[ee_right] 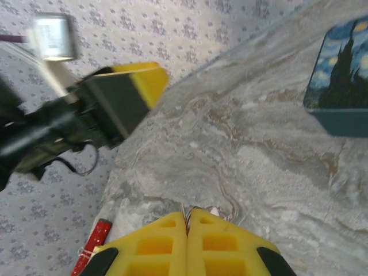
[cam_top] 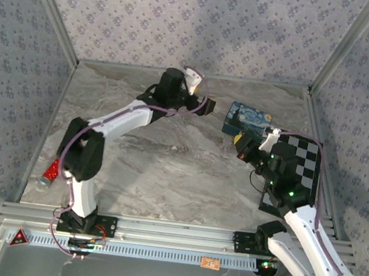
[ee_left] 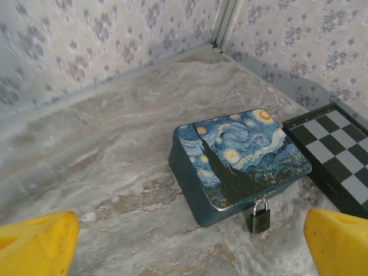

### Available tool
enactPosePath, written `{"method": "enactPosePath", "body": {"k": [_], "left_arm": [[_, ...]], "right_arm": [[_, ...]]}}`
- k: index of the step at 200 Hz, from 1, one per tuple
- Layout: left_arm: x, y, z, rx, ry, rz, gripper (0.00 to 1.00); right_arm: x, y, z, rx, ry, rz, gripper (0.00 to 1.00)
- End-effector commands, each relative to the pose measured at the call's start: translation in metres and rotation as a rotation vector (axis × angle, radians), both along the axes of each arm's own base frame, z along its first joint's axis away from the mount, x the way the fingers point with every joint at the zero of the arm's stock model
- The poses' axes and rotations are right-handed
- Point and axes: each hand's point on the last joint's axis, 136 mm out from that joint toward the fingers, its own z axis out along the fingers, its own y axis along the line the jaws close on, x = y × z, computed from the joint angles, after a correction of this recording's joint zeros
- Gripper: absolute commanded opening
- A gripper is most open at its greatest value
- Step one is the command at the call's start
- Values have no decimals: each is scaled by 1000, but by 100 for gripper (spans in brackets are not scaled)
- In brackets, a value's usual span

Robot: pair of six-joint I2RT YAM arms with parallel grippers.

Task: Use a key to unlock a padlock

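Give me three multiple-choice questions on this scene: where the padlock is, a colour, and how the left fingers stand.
1. Where is the padlock? A on the chessboard; B hanging at the front of the blue painted box; C inside the box.
2. What colour are the left gripper's fingers? A green; B white; C yellow.
3. How do those fingers stand? A wide apart; B shut on the padlock; C shut on the box.
Answers: B, it hangs at the box's front wall. C, both show yellow. A, bare table lies between them.
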Motion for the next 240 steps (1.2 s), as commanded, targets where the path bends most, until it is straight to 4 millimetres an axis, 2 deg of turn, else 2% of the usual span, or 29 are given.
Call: {"method": "enactPosePath", "body": {"k": [1, 25, 31, 34, 40, 60, 91, 116, 134, 142, 178, 192, 213, 229, 240], "left_arm": [[-3, -26, -26, -24, 231, -11, 100], [2, -63, -38, -41, 300, -65, 100], [3, -72, -47, -39, 325, -81, 100], [4, -78, -43, -47, 322, -91, 100], [4, -86, -47, -41, 336, -99, 100], [11, -102, -66, 15, 373, -66, 100], [27, -102, -89, 121, 356, 59, 100], [40, -99, -98, 172, 337, 134, 100], [41, -109, -107, 174, 330, 116, 100], [38, -108, -117, 198, 348, 118, 100], [37, -114, -136, 231, 333, 107, 100], [33, -128, -135, 199, 311, 53, 100], [30, -136, -143, 198, 305, 24, 99], [32, -132, -152, 214, 319, 48, 97], [35, -122, -159, 258, 320, 96, 96]], "right_arm": [[-3, -20, -4, -79, -6, -57, 0], [-5, -48, -7, -139, 28, -178, 0], [-7, -54, -8, -155, 39, -207, 0], [-8, -57, -9, -162, 46, -218, 0], [-9, -61, -10, -172, 55, -239, 0], [-13, -70, -9, -180, 61, -279, 0], [-16, -68, -12, -145, 72, -276, 0], [-15, -67, -17, -133, 87, -276, 0], [-15, -67, -20, -127, 95, -277, 0], [-15, -67, -21, -127, 98, -281, 0], [-16, -66, -22, -112, 108, -277, 0], [-15, -65, -22, -109, 108, -275, 0], [-15, -66, -24, -110, 115, -279, 0], [-16, -66, -25, -105, 120, -278, 0], [-16, -65, -25, -104, 121, -276, 0]]}}
